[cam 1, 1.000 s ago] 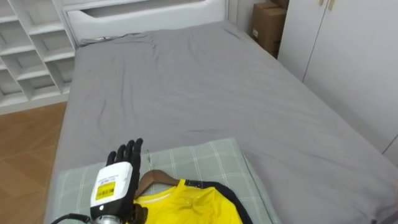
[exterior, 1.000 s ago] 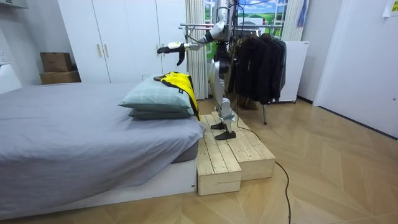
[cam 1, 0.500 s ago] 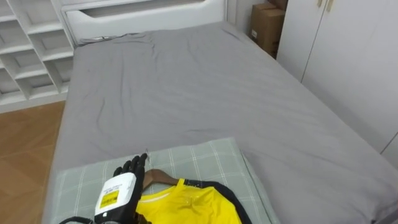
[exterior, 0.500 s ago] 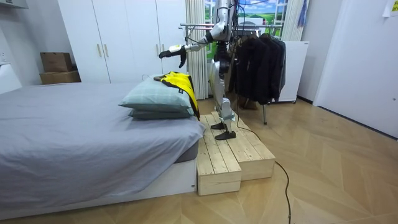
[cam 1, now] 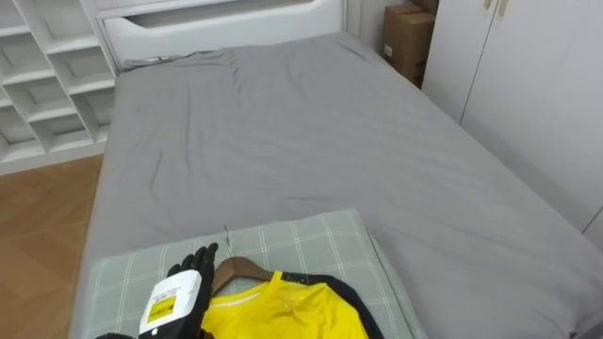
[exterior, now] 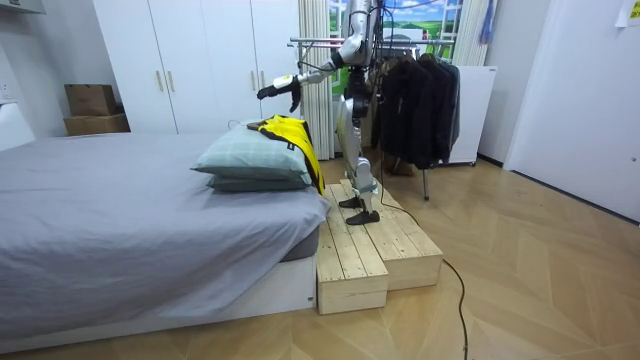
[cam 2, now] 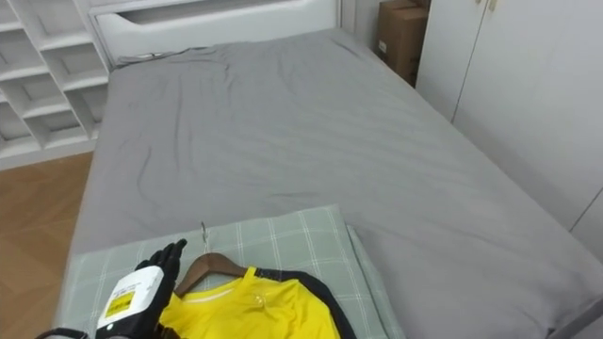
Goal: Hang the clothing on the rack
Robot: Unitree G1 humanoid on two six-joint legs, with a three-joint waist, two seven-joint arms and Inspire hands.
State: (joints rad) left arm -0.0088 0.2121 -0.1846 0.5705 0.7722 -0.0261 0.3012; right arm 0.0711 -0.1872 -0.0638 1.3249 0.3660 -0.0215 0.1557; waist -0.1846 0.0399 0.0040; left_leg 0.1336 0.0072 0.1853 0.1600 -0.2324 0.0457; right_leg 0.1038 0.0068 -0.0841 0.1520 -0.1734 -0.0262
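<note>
A yellow shirt (cam 1: pixel 283 311) with dark trim lies on a wooden hanger (cam 1: pixel 240 270) whose metal hook (cam 1: pixel 226 235) points up the bed. Both rest on a green checked pillow (cam 1: pixel 311 240). My left hand (cam 1: pixel 181 294) reaches in from the lower left, open, with its dark fingers (cam 1: pixel 200 257) relaxed just left of the hanger's shoulder. In the room view that hand (exterior: pixel 281 84) hovers above the shirt (exterior: pixel 287 131) without touching it. I stand on a wooden platform (exterior: pixel 375 250) at the pillow end of the bed.
The grey bed (cam 1: pixel 283 122) stretches ahead. White shelves (cam 1: pixel 38 85) stand at the far left, a cardboard box (cam 1: pixel 407 38) and white wardrobe doors (cam 1: pixel 528 85) on the right. Behind me a clothes rack (exterior: pixel 420 95) holds dark garments.
My left hand has drawn back toward me and sunk lower, its fingers now beside the hanger's shoulder. Shirt and hanger have not moved.
</note>
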